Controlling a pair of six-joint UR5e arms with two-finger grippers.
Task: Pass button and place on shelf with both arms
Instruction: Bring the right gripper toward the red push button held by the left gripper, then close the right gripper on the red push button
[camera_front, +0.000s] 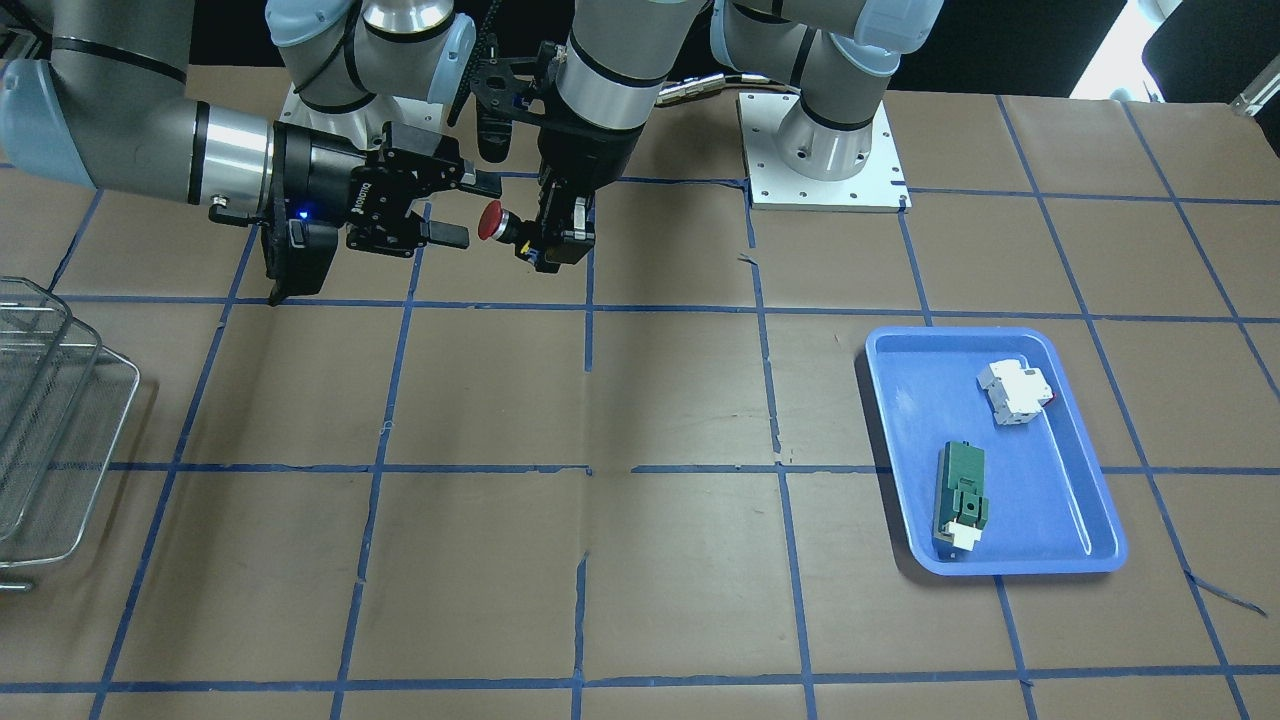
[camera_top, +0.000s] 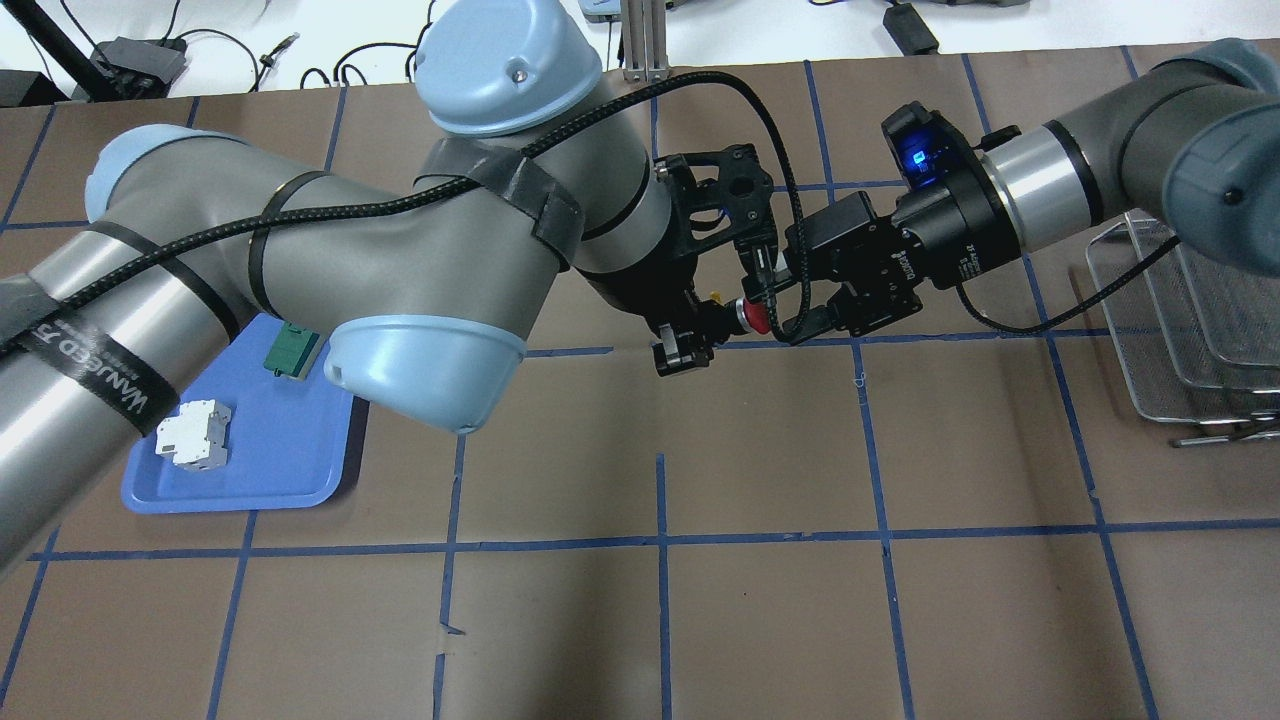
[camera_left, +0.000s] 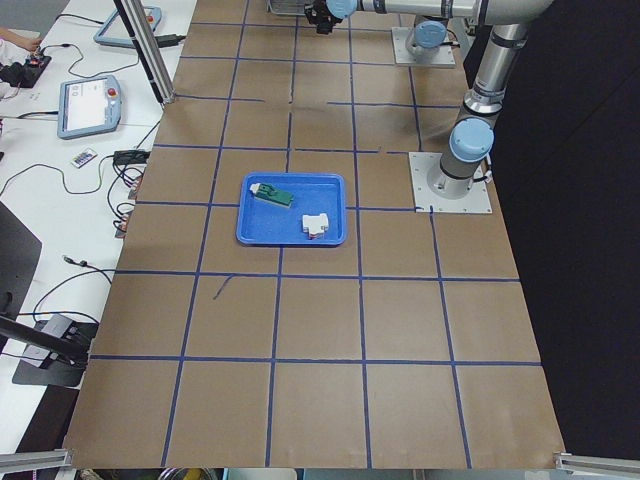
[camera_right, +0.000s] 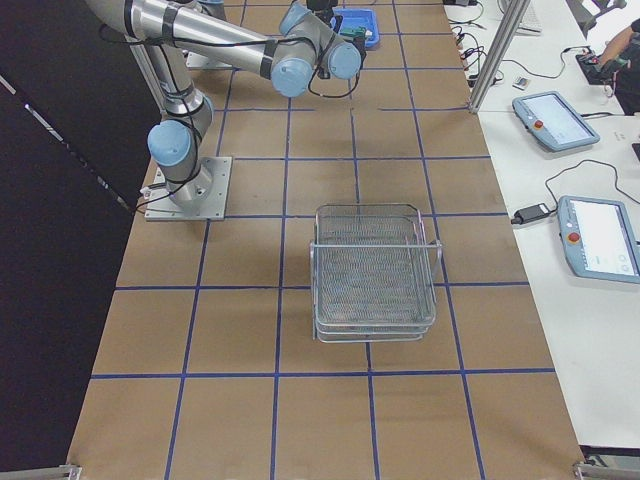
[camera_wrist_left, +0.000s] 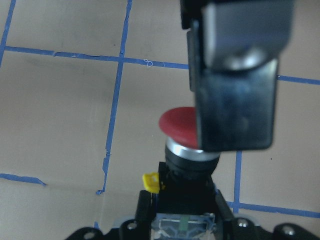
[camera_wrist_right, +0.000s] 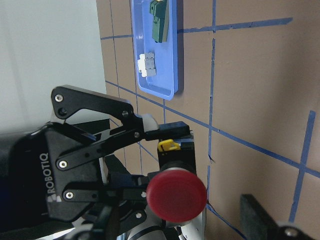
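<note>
The button (camera_front: 497, 223), with its red cap and black body, hangs in the air over the table's back middle. My left gripper (camera_front: 548, 245) is shut on its rear body and the cap points sideways at my right gripper (camera_front: 478, 210). The right gripper is open, with its fingertips (camera_front: 455, 236) on either side of the cap; I cannot tell if they touch it. The overhead view shows the same: button (camera_top: 752, 315), left gripper (camera_top: 695, 338), right gripper (camera_top: 795, 305). The left wrist view shows a right finger (camera_wrist_left: 235, 100) overlapping the cap (camera_wrist_left: 177, 125). The shelf (camera_front: 137, 378) stands at the table's end on my right.
A blue tray (camera_front: 960, 334) on my left side holds a white breaker (camera_front: 1015, 392) and a green block (camera_front: 962, 490). The wire shelf also shows in the overhead view (camera_top: 1112, 310) and the right side view (camera_right: 372, 243). Blue tape lines grid the brown table.
</note>
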